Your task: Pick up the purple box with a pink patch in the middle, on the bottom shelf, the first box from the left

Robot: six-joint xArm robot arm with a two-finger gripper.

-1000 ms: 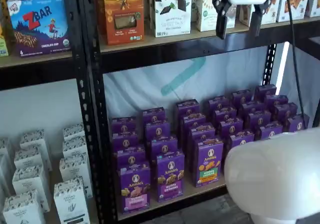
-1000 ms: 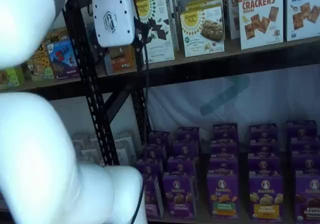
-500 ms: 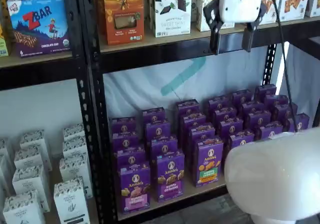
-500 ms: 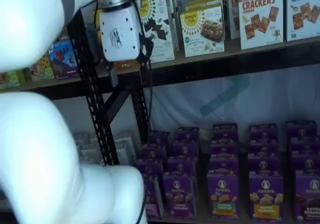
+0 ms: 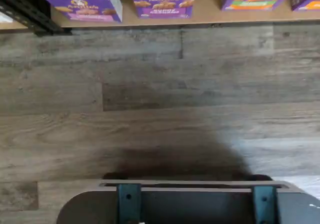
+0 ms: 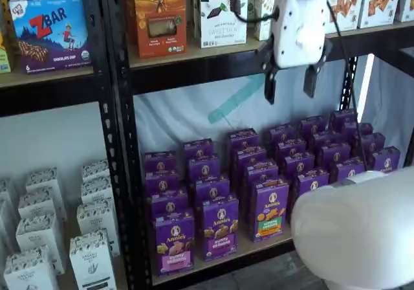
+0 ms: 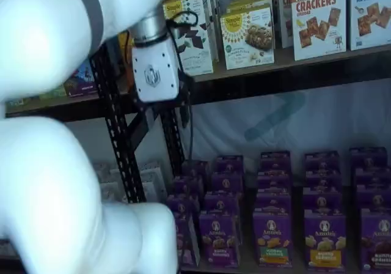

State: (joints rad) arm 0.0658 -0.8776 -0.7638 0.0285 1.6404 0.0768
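Note:
The purple box [image 6: 173,243] with the pink band stands at the front left of the bottom shelf [image 6: 249,251], first in a front row of like purple boxes. The wrist view shows it too, the purple box [image 5: 82,1] on the light-brown bottom shelf [image 5: 210,15], beside a black upright. My gripper [image 6: 290,90] hangs high above the purple rows, just below the upper shelf board and well to the right of that box. A plain gap shows between its two black fingers, and they hold nothing. Its white body [image 7: 155,72] shows in both shelf views.
A purple-band box [image 6: 220,228] and a green-band box [image 6: 270,209] stand right of the target. White boxes [image 6: 90,257] fill the left rack behind a black upright [image 6: 123,173]. My arm's white link [image 6: 356,232] covers the lower right. Wooden floor [image 5: 160,99] lies before the shelf.
My gripper has come down from the level of the upper shelf's boxes to just under that shelf's board, drifting slightly left. It stays open. The boxes have not moved.

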